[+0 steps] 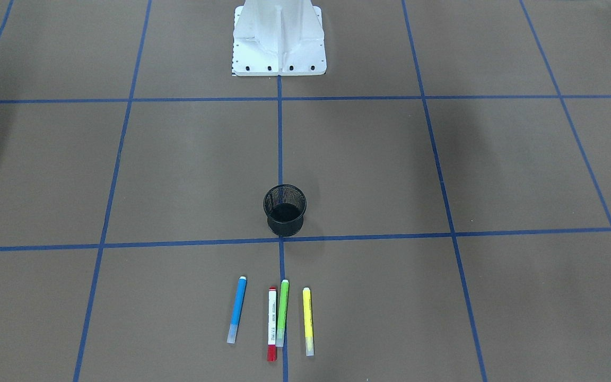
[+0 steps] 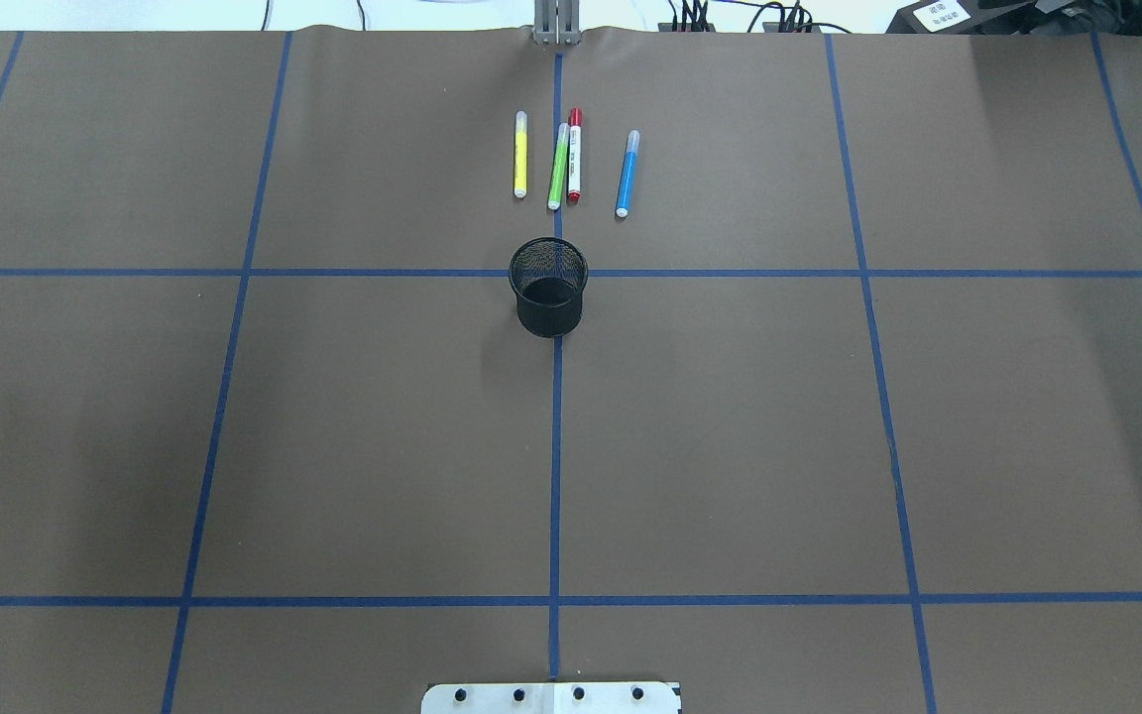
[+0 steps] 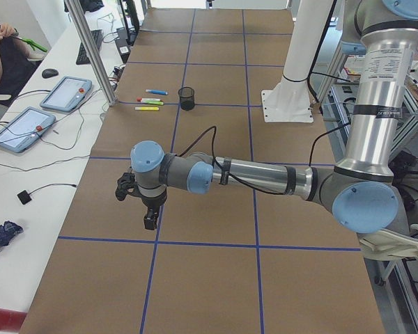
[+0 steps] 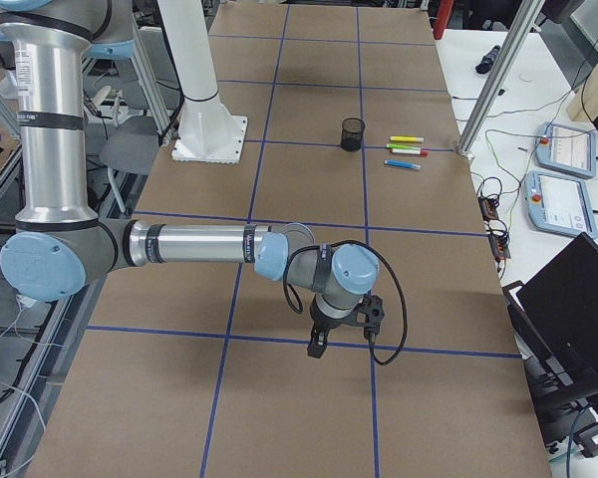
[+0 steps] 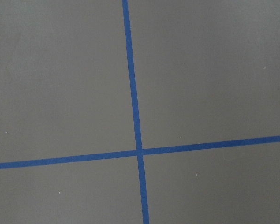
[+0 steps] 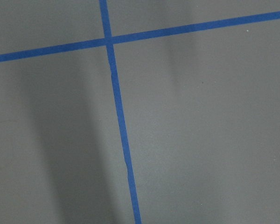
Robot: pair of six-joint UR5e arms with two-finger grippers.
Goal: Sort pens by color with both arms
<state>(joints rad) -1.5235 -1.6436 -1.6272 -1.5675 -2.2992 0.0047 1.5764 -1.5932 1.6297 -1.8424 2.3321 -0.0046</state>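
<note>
Four pens lie side by side on the brown table, beyond the black mesh cup [image 2: 548,288]. In the overhead view, from left to right, they are the yellow pen [image 2: 520,154], the green pen [image 2: 558,166], the white-barrelled pen with red ends [image 2: 574,157] and the blue pen [image 2: 627,174]. The green and red-ended pens touch. Both arms are outside the overhead and front views. The left gripper [image 3: 148,221] hangs over the table's left end, far from the pens. The right gripper [image 4: 317,347] hangs over the right end. I cannot tell whether either is open or shut.
The white base mount [image 1: 279,37] stands at the robot's side of the table. Blue tape lines [image 2: 555,446] divide the brown surface into squares. Tablets [image 3: 66,94], cables and an operator's table lie beyond the far edge by a metal post [image 3: 90,52].
</note>
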